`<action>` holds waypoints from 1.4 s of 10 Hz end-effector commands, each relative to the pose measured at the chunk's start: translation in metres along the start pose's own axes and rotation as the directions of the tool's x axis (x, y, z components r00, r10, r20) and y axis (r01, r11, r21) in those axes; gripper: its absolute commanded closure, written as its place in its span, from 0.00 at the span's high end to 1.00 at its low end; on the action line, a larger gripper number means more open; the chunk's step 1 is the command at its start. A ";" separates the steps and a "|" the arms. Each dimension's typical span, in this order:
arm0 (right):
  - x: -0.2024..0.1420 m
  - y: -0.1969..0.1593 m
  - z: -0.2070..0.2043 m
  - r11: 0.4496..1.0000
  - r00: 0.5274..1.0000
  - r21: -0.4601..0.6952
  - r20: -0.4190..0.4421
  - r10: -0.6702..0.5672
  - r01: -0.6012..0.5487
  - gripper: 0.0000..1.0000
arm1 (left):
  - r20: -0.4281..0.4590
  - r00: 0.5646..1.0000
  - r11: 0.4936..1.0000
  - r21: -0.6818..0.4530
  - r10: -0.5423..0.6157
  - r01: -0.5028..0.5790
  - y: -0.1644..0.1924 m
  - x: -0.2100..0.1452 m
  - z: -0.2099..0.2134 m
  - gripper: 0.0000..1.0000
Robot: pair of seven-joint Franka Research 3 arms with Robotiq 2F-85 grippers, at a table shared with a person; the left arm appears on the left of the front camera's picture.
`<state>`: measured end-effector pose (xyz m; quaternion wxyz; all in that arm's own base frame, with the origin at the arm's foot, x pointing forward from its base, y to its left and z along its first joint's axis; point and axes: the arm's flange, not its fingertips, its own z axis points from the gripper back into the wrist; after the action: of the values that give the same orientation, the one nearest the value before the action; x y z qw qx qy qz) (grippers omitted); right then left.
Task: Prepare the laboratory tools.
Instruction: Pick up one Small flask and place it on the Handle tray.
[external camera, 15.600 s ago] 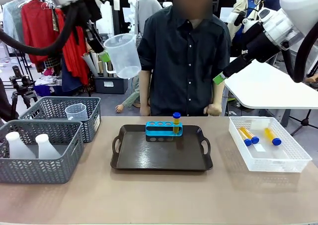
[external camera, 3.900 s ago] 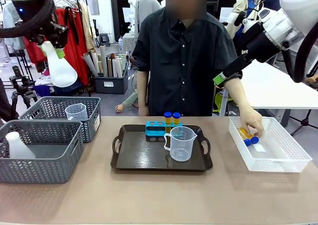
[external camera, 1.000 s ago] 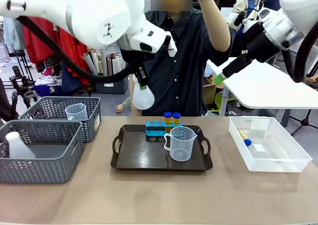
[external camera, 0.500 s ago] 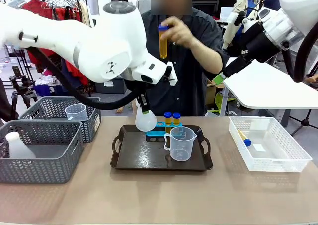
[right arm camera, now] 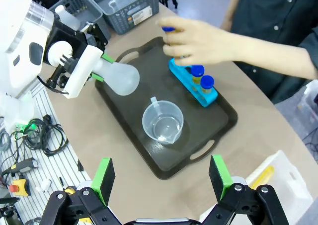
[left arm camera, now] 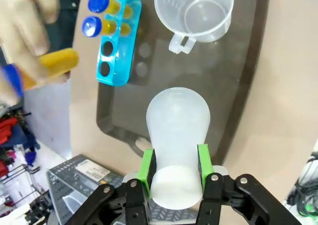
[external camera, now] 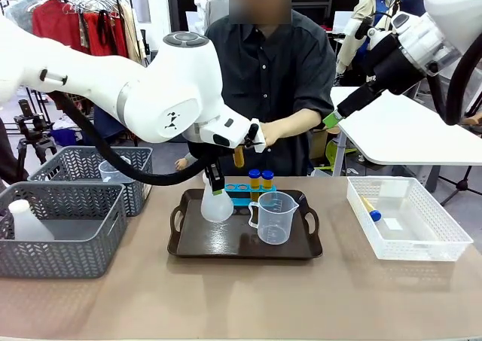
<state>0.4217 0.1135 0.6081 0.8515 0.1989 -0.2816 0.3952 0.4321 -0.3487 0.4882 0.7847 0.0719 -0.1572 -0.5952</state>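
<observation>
My left gripper [external camera: 215,184] [left arm camera: 175,166] is shut on the neck of a translucent white conical flask [external camera: 217,206] [left arm camera: 178,128] [right arm camera: 119,76], held upright low over the left part of the dark tray [external camera: 226,243]. I cannot tell whether the flask touches the tray. A clear handled beaker [external camera: 275,217] [left arm camera: 194,11] [right arm camera: 163,123] stands on the tray. Behind it, a blue rack [external camera: 242,194] [left arm camera: 117,42] holds two blue-capped tubes [external camera: 260,178]. The person's hand [external camera: 265,132] [right arm camera: 198,38] holds another yellow-orange tube [external camera: 239,156] [left arm camera: 51,66] just above the rack. My right gripper [external camera: 332,118] [right arm camera: 161,178] hangs open, high at the right.
A white lattice bin [external camera: 444,235] at the right holds one tube [external camera: 370,208]. Two grey mesh baskets [external camera: 68,239] stand at the left, one holding a white flask [external camera: 26,222], the other a beaker [external camera: 113,170]. The near table is bare.
My left arm has lowered the flask toward the tray. The person's hand has brought the tube down from head height to just above the rack.
</observation>
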 end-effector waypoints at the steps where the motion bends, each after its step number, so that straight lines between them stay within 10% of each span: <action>1: 0.000 0.000 0.001 1.000 1.000 0.010 0.004 -0.014 0.014 1.00 | -0.021 1.000 0.999 -0.045 -0.004 0.003 0.009 -0.009 0.012 0.00; 14: 0.000 0.000 0.001 1.000 1.000 0.010 0.004 -0.014 0.014 1.00 | -0.036 0.998 0.998 -0.036 0.053 -0.054 0.017 -0.015 0.014 0.00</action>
<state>0.4217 0.1135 0.6081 0.8515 0.1989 -0.2816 0.3952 0.4389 -0.3300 0.5017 0.8047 0.0605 -0.1324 -0.5756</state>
